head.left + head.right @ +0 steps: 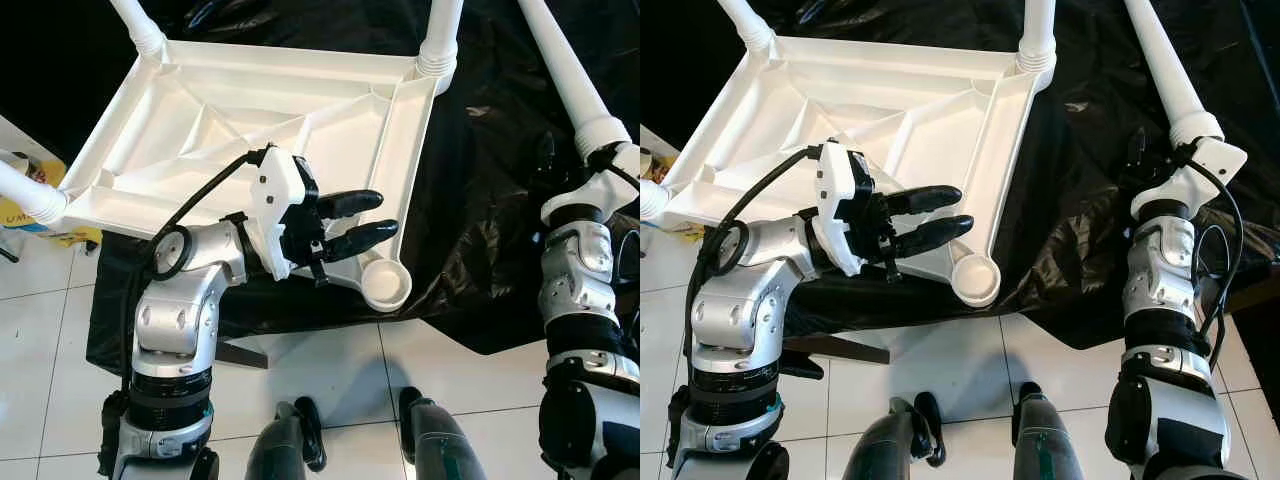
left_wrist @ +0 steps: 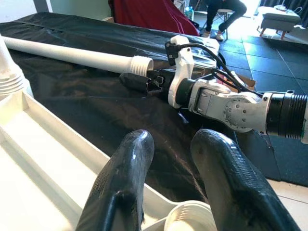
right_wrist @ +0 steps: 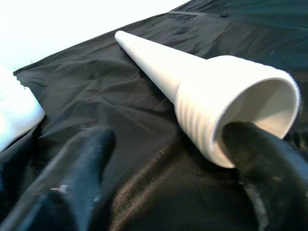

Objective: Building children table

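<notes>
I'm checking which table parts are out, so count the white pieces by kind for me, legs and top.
Table top, upside down: 1
Legs already standing in its corner sockets: 3
Loose leg lying on the black sheet by the right gripper: 1
Total: 5 white pieces

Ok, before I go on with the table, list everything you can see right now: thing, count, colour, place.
table top: one, white, upside down on the black sheet, three legs already fitted.
empty leg socket: one, white, at the table top's near corner, just past the left hand.
loose table leg: one, white, lying on the sheet to the right, threaded end toward the robot.
plastic sheet: one, black, crinkled, spread under the table parts.
floor: white tiles, in front of the sheet.
left hand: fingers slightly apart, hovering over the table top's near edge.
right hand: open, one finger inside the loose table leg's hollow end.
</notes>
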`<state>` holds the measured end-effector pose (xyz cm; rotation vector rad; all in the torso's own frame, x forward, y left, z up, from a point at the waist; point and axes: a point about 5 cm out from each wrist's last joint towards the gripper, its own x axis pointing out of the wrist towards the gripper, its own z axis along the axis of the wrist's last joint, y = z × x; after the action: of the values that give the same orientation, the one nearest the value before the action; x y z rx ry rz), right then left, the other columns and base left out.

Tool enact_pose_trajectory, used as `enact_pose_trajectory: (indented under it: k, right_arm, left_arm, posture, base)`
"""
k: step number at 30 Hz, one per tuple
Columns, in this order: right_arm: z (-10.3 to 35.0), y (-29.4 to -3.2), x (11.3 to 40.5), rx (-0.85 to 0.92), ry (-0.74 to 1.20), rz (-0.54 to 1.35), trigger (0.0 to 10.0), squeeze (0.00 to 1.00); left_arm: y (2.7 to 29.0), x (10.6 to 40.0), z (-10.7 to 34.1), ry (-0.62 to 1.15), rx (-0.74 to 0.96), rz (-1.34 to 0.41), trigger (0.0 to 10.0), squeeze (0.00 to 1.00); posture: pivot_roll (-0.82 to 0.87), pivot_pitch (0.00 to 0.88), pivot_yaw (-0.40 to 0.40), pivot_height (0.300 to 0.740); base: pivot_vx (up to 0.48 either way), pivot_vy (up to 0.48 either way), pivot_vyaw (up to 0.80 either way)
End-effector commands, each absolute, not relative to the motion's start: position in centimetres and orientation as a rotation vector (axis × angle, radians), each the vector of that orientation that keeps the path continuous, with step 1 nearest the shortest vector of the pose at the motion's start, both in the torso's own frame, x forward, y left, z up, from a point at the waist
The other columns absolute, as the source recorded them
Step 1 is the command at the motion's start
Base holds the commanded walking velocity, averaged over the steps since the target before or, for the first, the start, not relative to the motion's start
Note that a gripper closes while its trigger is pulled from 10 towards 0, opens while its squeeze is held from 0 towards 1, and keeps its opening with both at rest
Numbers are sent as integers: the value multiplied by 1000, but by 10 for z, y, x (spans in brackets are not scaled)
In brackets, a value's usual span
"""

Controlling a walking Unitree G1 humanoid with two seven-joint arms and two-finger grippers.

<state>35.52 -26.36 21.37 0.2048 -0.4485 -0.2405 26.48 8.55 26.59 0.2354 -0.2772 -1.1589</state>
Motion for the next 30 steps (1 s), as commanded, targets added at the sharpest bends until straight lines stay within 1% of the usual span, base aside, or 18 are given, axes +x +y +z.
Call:
enact_pose_trajectory:
  k: [1, 2, 3, 10, 19, 25, 26, 27, 28, 29, 30]
  right_arm:
    - [194, -258, 359, 223, -355, -213, 510, 0]
    - [194, -258, 359, 223, -355, -213, 510, 0]
    - [196, -259, 361, 221, -355, -200, 0, 0]
    - [199, -261, 364, 210, -359, -171, 0, 0]
    - [209, -264, 368, 154, -380, -125, 0, 0]
    - [222, -265, 368, 122, -455, -102, 0, 0]
    - [224, -264, 368, 114, -471, -100, 2431, 0]
    - [224, -264, 368, 114, -471, -100, 2431, 0]
    - [231, -262, 365, 69, -512, -106, 10000, 0]
    - [231, -262, 365, 69, -512, -106, 10000, 0]
    - [237, -260, 362, 24, -553, -113, 10000, 0]
  left_arm:
    - [96, 270, 265, -267, 205, -954, 10000, 0]
    - [96, 270, 265, -267, 205, -954, 10000, 0]
    - [97, 269, 265, -260, 206, -952, 10000, 0]
    - [99, 266, 265, -246, 208, -942, 10000, 0]
    - [100, 264, 266, -229, 206, -919, 10000, 0]
    - [100, 262, 265, -219, 203, -909, 10000, 0]
    - [100, 261, 265, -218, 203, -908, 10000, 0]
    - [100, 261, 265, -218, 203, -908, 10000, 0]
    - [100, 262, 264, -218, 200, -902, 10000, 0]
    - [100, 262, 264, -218, 200, -902, 10000, 0]
    - [100, 262, 263, -217, 199, -897, 10000, 0]
  posture:
    - [137, 344, 160, 740]
    - [137, 344, 160, 740]
    - [149, 351, 164, 740]
    - [160, 356, 168, 740]
    - [170, 361, 171, 740]
    - [172, 359, 167, 740]
    - [172, 359, 167, 740]
    - [172, 359, 167, 740]
    - [162, 351, 153, 740]
    - [162, 351, 153, 740]
    - [156, 346, 145, 740]
  base:
    - [0, 0, 0]
    - [0, 0, 0]
    - [0, 0, 0]
    - [0, 0, 0]
    - [0, 0, 0]
    - [0, 0, 0]
    - [0, 0, 0]
    - [0, 0, 0]
    - [0, 0, 0]
    - [0, 0, 0]
    - [0, 0, 0]
